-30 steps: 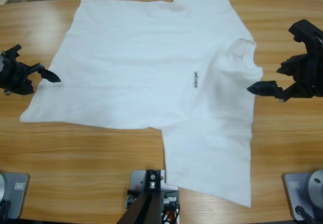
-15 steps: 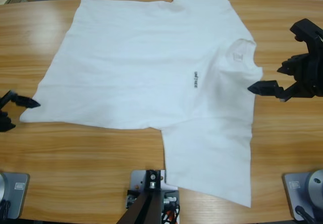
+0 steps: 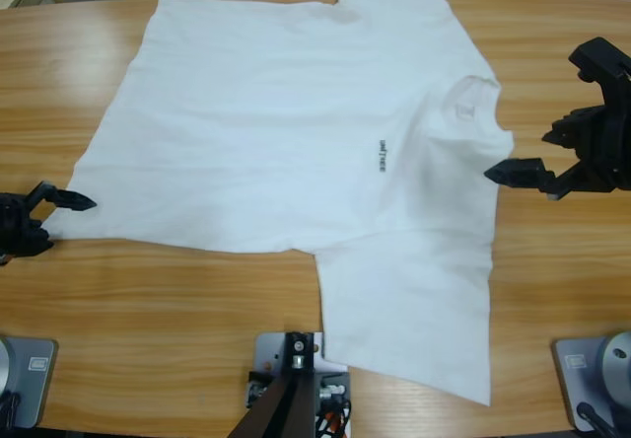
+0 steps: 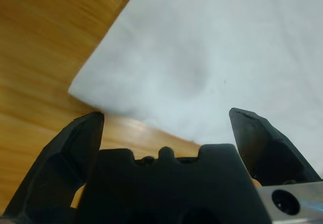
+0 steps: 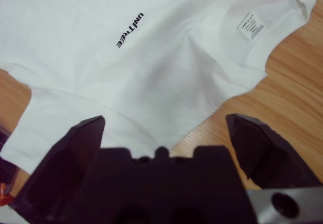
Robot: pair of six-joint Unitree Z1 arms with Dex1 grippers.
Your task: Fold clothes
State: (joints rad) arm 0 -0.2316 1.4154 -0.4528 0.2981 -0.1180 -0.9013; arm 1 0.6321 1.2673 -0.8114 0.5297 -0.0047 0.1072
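My left gripper [image 3: 44, 216] gapes wide and empty right at the white T-shirt's [image 3: 296, 142] near hem corner. The shirt lies flat, lengthwise along the table [image 3: 158, 310]; my right gripper [image 3: 552, 162], equally open, waits just beside the shoulder.

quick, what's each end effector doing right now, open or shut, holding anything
Left end effector: open, holding nothing, at a bottom corner of the white T-shirt.
Right end effector: open, holding nothing, at the shirt's shoulder edge near the collar.
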